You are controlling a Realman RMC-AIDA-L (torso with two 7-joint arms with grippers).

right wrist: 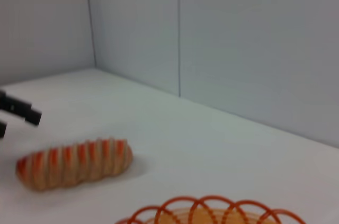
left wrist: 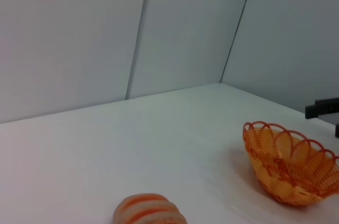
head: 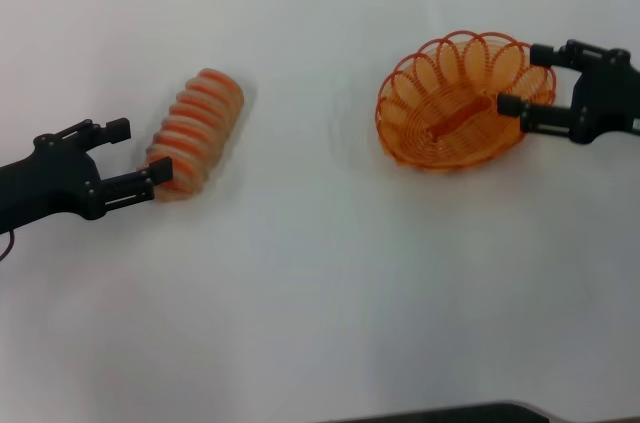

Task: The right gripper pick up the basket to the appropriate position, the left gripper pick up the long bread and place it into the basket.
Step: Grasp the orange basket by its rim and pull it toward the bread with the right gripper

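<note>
The long bread (head: 197,131), tan with orange ridges, lies on the white table at the left. My left gripper (head: 140,151) is open at its near-left end, and one finger (head: 160,171) touches or nearly touches the loaf. The orange wire basket (head: 455,108) stands at the right. My right gripper (head: 528,80) is open, its fingers above the basket's right rim. The left wrist view shows the bread (left wrist: 150,211) and the basket (left wrist: 288,168). The right wrist view shows the bread (right wrist: 74,163) and the basket rim (right wrist: 212,208).
The white table (head: 320,283) spreads between bread and basket. Grey wall panels (left wrist: 159,33) stand behind it. A dark edge (head: 450,413) shows at the table's front.
</note>
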